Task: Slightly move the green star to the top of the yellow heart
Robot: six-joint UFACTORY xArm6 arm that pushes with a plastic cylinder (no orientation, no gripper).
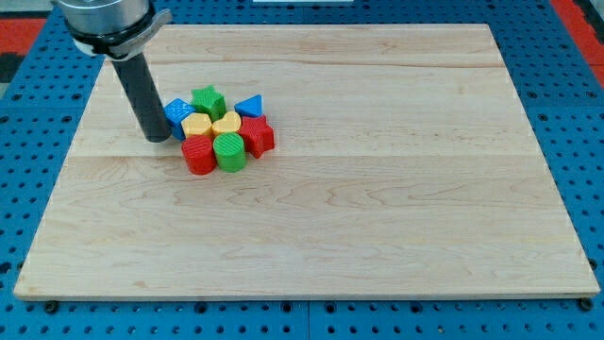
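The green star (209, 99) sits at the top of a tight cluster of blocks on the wooden board (377, 208). The yellow heart (227, 123) lies just below and to the right of it, touching or nearly touching. My tip (158, 139) rests on the board at the cluster's left side, right beside a blue block (177, 115). It is left of and a little below the green star, with the blue block between them.
The cluster also holds a second yellow block (196, 124), a blue triangle (250, 106), a red star-like block (258, 135), a red cylinder (198, 156) and a green cylinder (229, 150). A blue pegboard (585, 113) surrounds the board.
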